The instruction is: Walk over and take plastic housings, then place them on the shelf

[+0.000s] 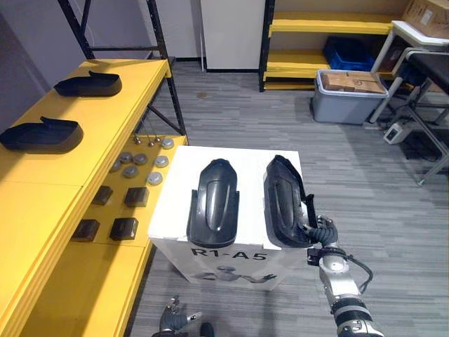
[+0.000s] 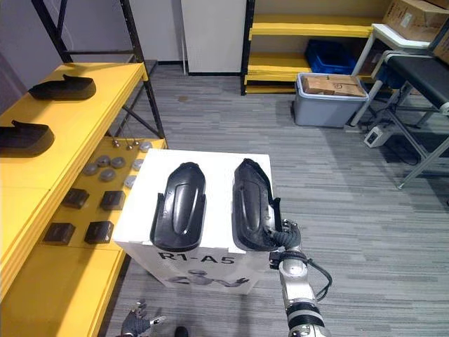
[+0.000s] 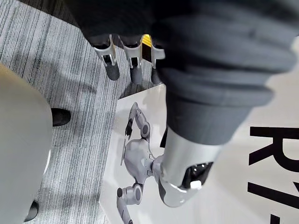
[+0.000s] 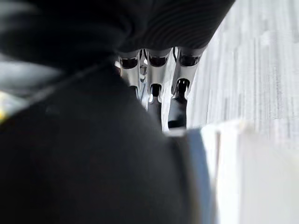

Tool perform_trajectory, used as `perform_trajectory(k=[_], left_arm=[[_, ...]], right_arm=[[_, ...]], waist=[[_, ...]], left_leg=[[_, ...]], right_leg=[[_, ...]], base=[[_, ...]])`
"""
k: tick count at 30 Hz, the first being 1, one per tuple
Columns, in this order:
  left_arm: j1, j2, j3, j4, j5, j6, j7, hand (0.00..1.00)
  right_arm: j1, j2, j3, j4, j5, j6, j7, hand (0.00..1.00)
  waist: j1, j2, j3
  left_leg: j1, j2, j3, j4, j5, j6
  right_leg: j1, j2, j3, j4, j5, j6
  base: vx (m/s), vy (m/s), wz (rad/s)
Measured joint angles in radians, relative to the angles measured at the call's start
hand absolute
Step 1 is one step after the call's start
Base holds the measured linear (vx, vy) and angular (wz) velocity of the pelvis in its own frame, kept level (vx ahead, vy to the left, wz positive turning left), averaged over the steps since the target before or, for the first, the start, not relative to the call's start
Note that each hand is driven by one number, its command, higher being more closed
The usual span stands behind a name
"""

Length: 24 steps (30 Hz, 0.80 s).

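Observation:
Two black plastic housings lie side by side on a white box (image 1: 170,203). The left housing (image 1: 214,203) rests flat. The right housing (image 1: 284,200) is tipped up on its edge, and my right hand (image 1: 321,235) is at its near right corner with fingers (image 4: 158,100) curled against its rim. My left hand (image 1: 175,319) hangs low beside the box front, fingers (image 3: 112,67) relaxed and holding nothing. Two more black housings (image 1: 88,84) (image 1: 41,135) sit on the yellow shelf top (image 1: 105,133) at the left.
The lower yellow shelf (image 1: 84,281) holds small black blocks (image 1: 124,228) and silver discs (image 1: 140,159). A grey bin (image 1: 347,98) with a cardboard box stands on the floor at the back right, beside a yellow rack (image 1: 330,28) and a white table (image 1: 421,42).

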Motion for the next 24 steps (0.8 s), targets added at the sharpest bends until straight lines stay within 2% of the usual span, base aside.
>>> perform_trajectory(k=[6, 10, 16, 18, 24], left_arm=[[0.002, 0.002, 0.001, -0.014, 0.000, 0.002, 0.000, 0.00], [0.013, 0.002, 0.013, -0.100, -0.001, 0.003, 0.007, 0.00], [0.050, -0.012, 0.103, -0.359, -0.040, -0.006, 0.023, 0.00], [0.076, -0.043, 0.165, -0.500, -0.062, -0.017, 0.035, 0.00], [0.093, -0.082, 0.177, -0.730, -0.118, -0.049, 0.051, 0.00]], right_arm=[[0.032, 0.006, -0.001, -0.054, 0.004, 0.001, 0.000, 1.00], [0.072, 0.035, 0.000, -0.184, -0.010, 0.001, -0.003, 1.00], [0.112, 0.051, -0.027, -0.378, -0.110, 0.002, -0.042, 1.00], [0.140, 0.060, -0.060, -0.477, -0.137, 0.002, -0.068, 1.00], [0.151, 0.067, -0.062, -0.660, -0.159, -0.002, -0.101, 1.00]], waist=[[-0.001, -0.003, -0.001], [0.003, -0.004, -0.001], [0.003, -0.004, -0.001], [0.001, -0.004, -0.001], [0.001, -0.004, -0.001]], left_leg=[[0.003, 0.004, 0.001, 0.004, -0.004, -0.005], [0.004, 0.007, 0.000, 0.004, -0.006, -0.009], [0.003, 0.007, 0.000, 0.004, -0.007, -0.009], [0.003, 0.006, 0.000, 0.005, -0.008, -0.008], [0.002, 0.006, 0.000, 0.005, -0.009, -0.008]], right_leg=[[0.008, 0.005, 0.003, -0.009, 0.002, -0.002], [0.010, 0.008, 0.003, -0.008, 0.004, -0.004], [0.008, 0.007, 0.005, -0.008, 0.004, -0.004], [0.007, 0.006, 0.006, -0.008, 0.004, -0.004], [0.005, 0.006, 0.006, -0.009, 0.004, -0.004]], base=[[0.00, 0.000, 0.01], [0.00, 0.000, 0.00], [-0.01, 0.002, 0.00], [0.00, 0.000, 0.00], [0.00, 0.000, -0.01]])
